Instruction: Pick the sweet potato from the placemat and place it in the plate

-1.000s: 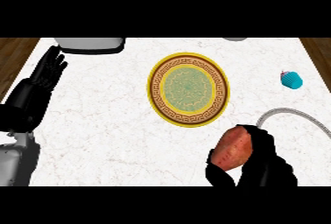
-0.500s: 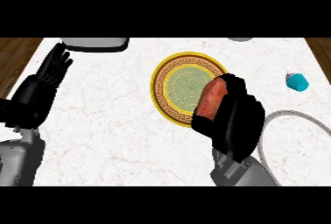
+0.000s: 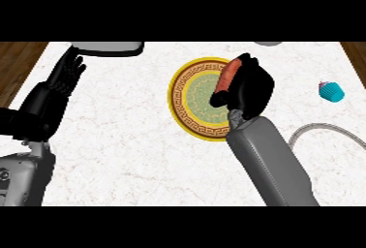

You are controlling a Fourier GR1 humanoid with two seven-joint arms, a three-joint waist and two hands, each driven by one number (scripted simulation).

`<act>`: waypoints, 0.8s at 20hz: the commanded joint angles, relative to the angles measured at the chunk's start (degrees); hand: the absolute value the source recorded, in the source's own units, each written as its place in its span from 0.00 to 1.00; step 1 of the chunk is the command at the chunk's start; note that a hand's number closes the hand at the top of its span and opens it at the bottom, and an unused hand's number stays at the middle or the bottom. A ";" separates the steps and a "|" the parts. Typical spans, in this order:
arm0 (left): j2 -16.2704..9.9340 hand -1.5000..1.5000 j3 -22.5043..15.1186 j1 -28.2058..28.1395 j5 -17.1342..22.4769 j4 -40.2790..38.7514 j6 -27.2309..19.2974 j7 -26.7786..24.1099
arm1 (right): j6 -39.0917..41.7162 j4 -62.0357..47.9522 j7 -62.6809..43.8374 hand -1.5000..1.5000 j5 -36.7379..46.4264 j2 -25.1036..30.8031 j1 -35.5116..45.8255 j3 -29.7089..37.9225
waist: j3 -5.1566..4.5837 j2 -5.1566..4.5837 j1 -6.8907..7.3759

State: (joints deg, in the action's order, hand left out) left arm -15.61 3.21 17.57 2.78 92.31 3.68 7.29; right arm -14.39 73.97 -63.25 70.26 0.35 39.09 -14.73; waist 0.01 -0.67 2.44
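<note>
Place: kitchen | shown by: white marble counter top (image 3: 136,145), gold-rimmed patterned round plate (image 3: 187,118) at centre, teal cupcake (image 3: 331,91) at right

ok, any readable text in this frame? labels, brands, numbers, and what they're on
None: no words, numbers or brand marks show anywhere.
Plate: only a gold key-pattern border round a green middle, no lettering.
Cupcake: plain teal wrapper, no print.
Sweet potato, held in the right hand over the plate: no marking.
Left hand, resting open at the left, and the counter: unmarked.
</note>
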 commanded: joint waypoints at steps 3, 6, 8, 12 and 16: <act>0.60 0.50 0.20 1.24 -0.24 -2.41 0.11 -0.99 | -9.50 -21.16 -1.88 1.00 -5.09 -0.33 10.98 5.46 | 0.00 -0.21 0.39; 1.38 0.50 -1.41 -0.72 -0.81 0.90 0.04 -0.60 | -17.32 -25.61 1.67 1.00 -7.22 -0.34 9.94 9.47 | 0.07 -0.30 1.15; 0.29 0.50 0.72 2.34 0.15 -3.97 0.99 -2.43 | -20.62 -28.86 -0.02 0.00 -9.48 -0.34 11.79 9.69 | 0.03 -0.72 1.32; 1.93 0.50 -1.42 3.29 -1.92 -3.20 -0.79 -0.40 | -26.72 -34.91 9.78 0.00 -16.60 -0.34 12.91 13.79 | 0.12 -0.74 0.88; 0.47 0.50 0.50 4.10 0.41 -3.64 1.35 -1.02 | -35.46 -39.60 15.00 0.00 -20.35 -0.34 15.46 13.09 | 0.13 -1.23 2.88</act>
State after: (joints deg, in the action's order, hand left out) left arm -14.76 2.86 19.97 2.55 90.14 4.52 6.50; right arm -40.03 38.42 -50.54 53.84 0.22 52.34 -2.09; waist 0.12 -1.52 4.37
